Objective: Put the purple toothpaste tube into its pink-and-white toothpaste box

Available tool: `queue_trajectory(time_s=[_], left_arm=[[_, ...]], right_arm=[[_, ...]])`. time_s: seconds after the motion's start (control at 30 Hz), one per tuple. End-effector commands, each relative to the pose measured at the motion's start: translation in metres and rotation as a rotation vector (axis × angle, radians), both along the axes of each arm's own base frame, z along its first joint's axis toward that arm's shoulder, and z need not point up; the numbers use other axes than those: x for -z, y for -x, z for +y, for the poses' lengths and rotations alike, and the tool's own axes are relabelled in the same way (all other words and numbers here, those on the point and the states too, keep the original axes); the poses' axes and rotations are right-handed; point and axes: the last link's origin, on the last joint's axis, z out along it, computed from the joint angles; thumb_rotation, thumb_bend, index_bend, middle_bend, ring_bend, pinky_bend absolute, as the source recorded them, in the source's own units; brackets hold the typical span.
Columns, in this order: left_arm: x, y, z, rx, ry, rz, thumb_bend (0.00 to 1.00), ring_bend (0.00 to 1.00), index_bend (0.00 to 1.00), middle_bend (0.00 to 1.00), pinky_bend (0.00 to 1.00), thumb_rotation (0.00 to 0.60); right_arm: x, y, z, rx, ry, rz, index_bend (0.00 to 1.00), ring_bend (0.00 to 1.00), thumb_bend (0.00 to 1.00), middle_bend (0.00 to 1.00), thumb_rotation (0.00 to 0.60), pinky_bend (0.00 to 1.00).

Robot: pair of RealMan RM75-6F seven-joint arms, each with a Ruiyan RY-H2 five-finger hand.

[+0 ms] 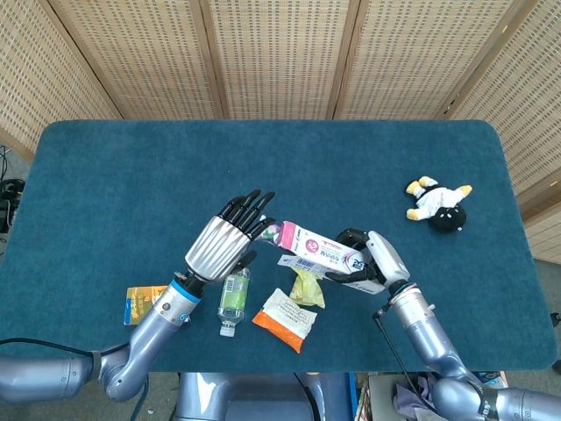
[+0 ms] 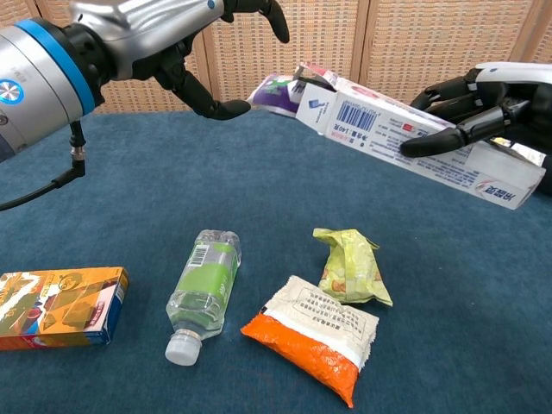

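The pink-and-white toothpaste box (image 2: 414, 142) is held off the table by the right hand (image 2: 483, 108), whose fingers are wrapped round the box's right-hand part. The box is tilted, its open mouth raised and turned to the left, its closed end lower and to the right. From that mouth the tail of the purple toothpaste tube (image 2: 278, 90) is seen to protrude; most of the tube appears to be inside already, though how deep it sits cannot be told. The tube's long axis is lined up with that of the box, running from upper left to lower right in the chest view. The left hand (image 2: 185, 39) is spread, with nothing held, and is placed just to the left of the protruding tail, apart from it; in the head view its fingertips (image 1: 254, 203) are seen near the box mouth. The left hand is therefore judged to be the nearer one to the tube's free end, and a push along the shared axis, rightward and downward, would be called for to seat the tube. With the mouth raised, the tube is favoured to slide inward. Below, on the blue table (image 2: 483, 345), a water bottle (image 2: 203, 291) and two pouches are left untouched.
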Motion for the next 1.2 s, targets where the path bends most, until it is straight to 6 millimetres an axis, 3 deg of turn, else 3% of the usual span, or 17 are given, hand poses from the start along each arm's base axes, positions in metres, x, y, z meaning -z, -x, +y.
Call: queue_trajectory(time_s=[0.03,0.43,0.77,1.2], left_arm=[[-0.005,-0.004,-0.001,0.007,-0.005,-0.009,0.31,0.03,0.25,0.01,0.16,0.6],[-0.022,-0.003,-0.005,0.007,-0.012,-0.059,0.31,0.03,0.25,0.01,0.16,0.6],[-0.043,0.017,0.002,-0.031,-0.044,-0.055,0.31,0.03,0.25,0.01,0.16,0.6],[-0.053,0.04,0.006,-0.076,-0.049,-0.075,0.31,0.03,0.25,0.01,0.16,0.6]], right_arm=[[-0.002,0.01,0.0,0.027,0.007,-0.045,0.61,0.43,0.0,0.53,0.6,0.46],[-0.005,0.035,0.002,0.094,0.035,-0.297,0.61,0.43,0.0,0.53,0.6,0.46],[-0.015,0.057,-0.002,0.094,0.099,-0.395,0.61,0.43,0.0,0.53,0.6,0.46],[-0.029,0.064,-0.001,0.064,0.149,-0.502,0.61,0.43,0.0,0.53,0.6,0.46]])
